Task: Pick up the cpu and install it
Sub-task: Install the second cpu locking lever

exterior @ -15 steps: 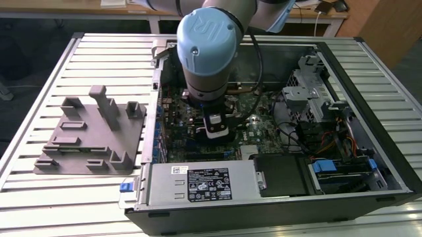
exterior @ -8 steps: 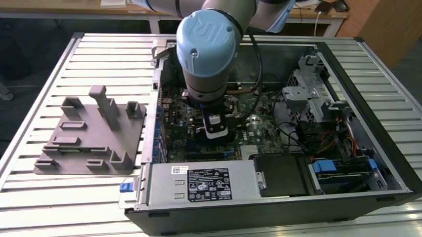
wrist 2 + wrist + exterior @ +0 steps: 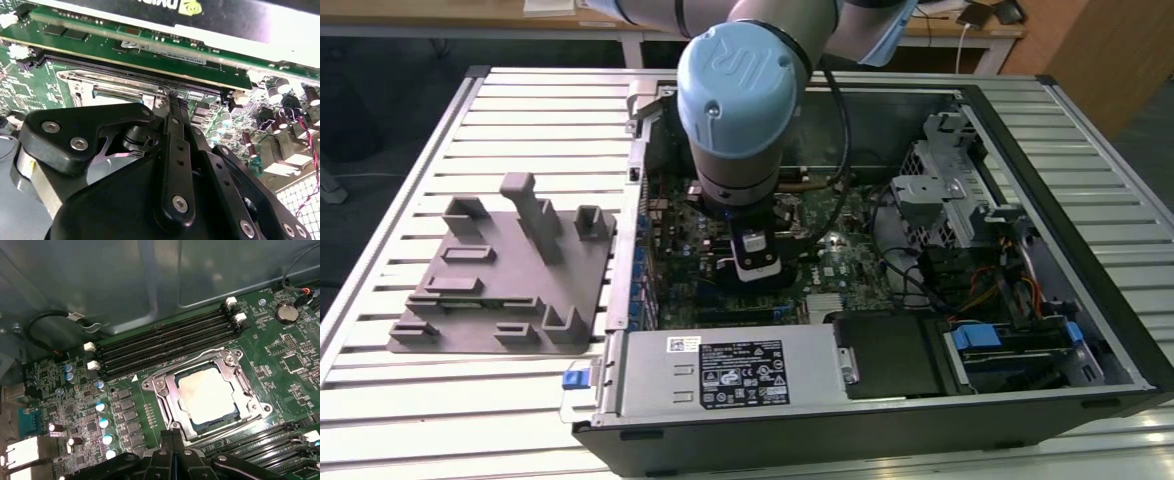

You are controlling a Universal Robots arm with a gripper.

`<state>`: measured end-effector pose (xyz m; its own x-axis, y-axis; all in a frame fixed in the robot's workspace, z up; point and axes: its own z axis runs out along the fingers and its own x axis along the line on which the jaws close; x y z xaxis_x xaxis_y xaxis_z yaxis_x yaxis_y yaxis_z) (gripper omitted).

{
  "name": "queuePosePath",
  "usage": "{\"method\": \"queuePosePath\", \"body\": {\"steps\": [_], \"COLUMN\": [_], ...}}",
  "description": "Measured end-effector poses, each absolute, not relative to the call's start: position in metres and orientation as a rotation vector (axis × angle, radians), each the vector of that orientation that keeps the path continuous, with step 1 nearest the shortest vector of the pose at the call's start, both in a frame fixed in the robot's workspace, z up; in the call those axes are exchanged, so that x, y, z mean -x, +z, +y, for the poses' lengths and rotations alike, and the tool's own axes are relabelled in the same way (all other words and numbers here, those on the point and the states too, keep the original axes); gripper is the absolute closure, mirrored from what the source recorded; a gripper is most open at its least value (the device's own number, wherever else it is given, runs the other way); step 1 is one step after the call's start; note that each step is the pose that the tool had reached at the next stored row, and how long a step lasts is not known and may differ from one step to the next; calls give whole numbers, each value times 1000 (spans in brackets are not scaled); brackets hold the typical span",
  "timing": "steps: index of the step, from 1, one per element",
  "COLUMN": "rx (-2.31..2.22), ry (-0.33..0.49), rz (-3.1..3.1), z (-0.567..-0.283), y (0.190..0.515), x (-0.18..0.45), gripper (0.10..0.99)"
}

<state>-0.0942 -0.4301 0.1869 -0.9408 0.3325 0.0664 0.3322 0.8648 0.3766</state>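
Observation:
The cpu (image 3: pixel 207 395), a flat square chip with a pale silver top, lies inside the metal frame of the motherboard socket (image 3: pixel 162 395) in the first wrist view. My gripper (image 3: pixel 172 434) hovers just beside the socket's edge, its two black fingers pressed together and shut on nothing. In the second wrist view the gripper (image 3: pixel 173 100) points at the board next to the socket frame (image 3: pixel 82 82). The exterior view has the arm reaching down into the open computer case, with the gripper (image 3: pixel 757 268) over the motherboard.
A grey plastic fixture block (image 3: pixel 507 270) sits on the slatted table at the exterior view's left of the case. Memory slots (image 3: pixel 165 340) run beside the socket. A graphics card (image 3: pixel 200 20), a power supply (image 3: pixel 720 370) and a drive cage (image 3: pixel 947 180) crowd the case.

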Motion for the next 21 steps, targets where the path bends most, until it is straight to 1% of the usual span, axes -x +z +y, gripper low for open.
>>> {"method": "queuePosePath", "body": {"steps": [10,18,21], "rx": [-541,-540,-542], "ry": [612,609,573], "rz": [3033,3033,3036], "z": [-429,-429,-429], "y": [186,208,212], "x": [94,94,94], "gripper": [980,980,980]}}
